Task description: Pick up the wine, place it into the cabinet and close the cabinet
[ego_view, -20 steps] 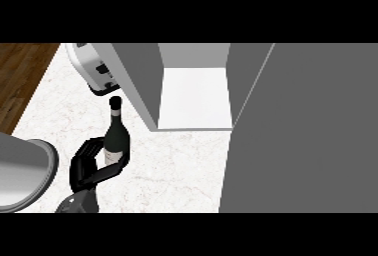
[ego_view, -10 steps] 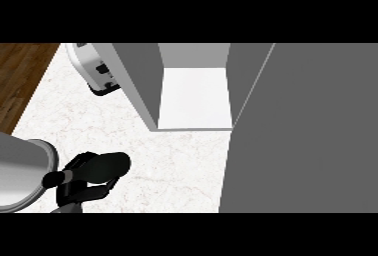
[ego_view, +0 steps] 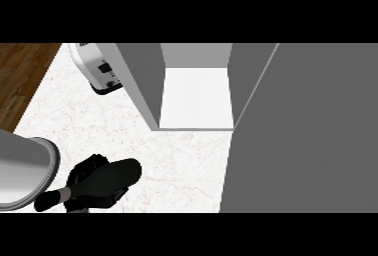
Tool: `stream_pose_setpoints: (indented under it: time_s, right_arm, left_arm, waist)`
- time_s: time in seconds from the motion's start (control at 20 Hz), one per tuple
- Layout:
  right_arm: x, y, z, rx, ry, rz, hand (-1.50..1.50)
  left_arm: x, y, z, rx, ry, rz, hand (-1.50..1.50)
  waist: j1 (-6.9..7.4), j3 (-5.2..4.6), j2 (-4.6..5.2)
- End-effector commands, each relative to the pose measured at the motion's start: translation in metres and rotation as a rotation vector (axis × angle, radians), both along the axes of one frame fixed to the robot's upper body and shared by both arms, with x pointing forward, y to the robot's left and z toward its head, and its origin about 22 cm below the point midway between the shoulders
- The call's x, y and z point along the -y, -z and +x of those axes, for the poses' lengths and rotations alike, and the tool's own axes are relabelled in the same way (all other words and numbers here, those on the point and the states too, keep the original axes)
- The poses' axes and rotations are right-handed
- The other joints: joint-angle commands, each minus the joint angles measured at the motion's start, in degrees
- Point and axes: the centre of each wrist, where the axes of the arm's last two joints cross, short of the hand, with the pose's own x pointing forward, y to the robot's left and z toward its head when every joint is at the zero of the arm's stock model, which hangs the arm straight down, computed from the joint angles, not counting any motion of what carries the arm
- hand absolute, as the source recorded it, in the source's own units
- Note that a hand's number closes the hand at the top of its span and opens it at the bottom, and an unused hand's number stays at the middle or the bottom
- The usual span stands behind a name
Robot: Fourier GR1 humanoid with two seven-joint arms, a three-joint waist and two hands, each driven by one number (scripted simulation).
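My left hand (ego_view: 90, 176) is low at the left over the marble counter (ego_view: 88, 125), with its fingers curled. A dark, smooth, rounded body (ego_view: 119, 173) juts from the hand toward the upper right; it looks like the wine bottle, and its neck points to the lower left. The cabinet (ego_view: 196, 95) stands open up and to the right of the hand, its white floor bare. Its grey door (ego_view: 303, 135) fills the right side of the view. My right hand does not show.
A white and black appliance (ego_view: 97, 67) stands at the back left, beside the cabinet's left wall (ego_view: 142, 80). A large grey rounded shape (ego_view: 22, 170) sits at the left edge. The counter's left edge meets a wooden floor (ego_view: 22, 75).
The bottle stood upright in my hand with its neck showing; now the hand has turned over it and dropped lower in the view, and the neck points to the lower left.
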Motion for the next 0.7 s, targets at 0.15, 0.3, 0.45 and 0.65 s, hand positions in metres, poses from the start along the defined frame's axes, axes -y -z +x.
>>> stream_pose_setpoints:
  time_s: [0.15, 0.3, 0.45, 0.65]
  right_arm:
    - [-0.003, -0.011, -0.016, 0.042, -0.036, 0.033, -1.50]
    - [-0.008, -0.021, -0.024, 0.024, -0.025, 0.030, -1.50]
    - [-0.006, -0.017, -0.024, 0.034, -0.016, 0.046, -1.50]
    - [-0.006, -0.011, -0.019, 0.036, -0.008, 0.031, -1.50]
  left_arm:
    - [0.030, -0.045, 0.002, 0.037, 0.055, -0.038, 1.50]
    - [0.050, -0.065, 0.001, 0.023, 0.056, -0.041, 1.50]
    - [0.060, -0.080, -0.014, 0.048, 0.045, -0.032, 1.50]
    - [0.069, -0.110, -0.019, 0.057, 0.055, 0.007, 1.50]
  waist:
    - [0.10, -0.02, 0.04]
    - [0.06, -0.04, 0.04]
    - [0.03, -0.06, 0.08]
    - [-0.03, -0.06, 0.11]
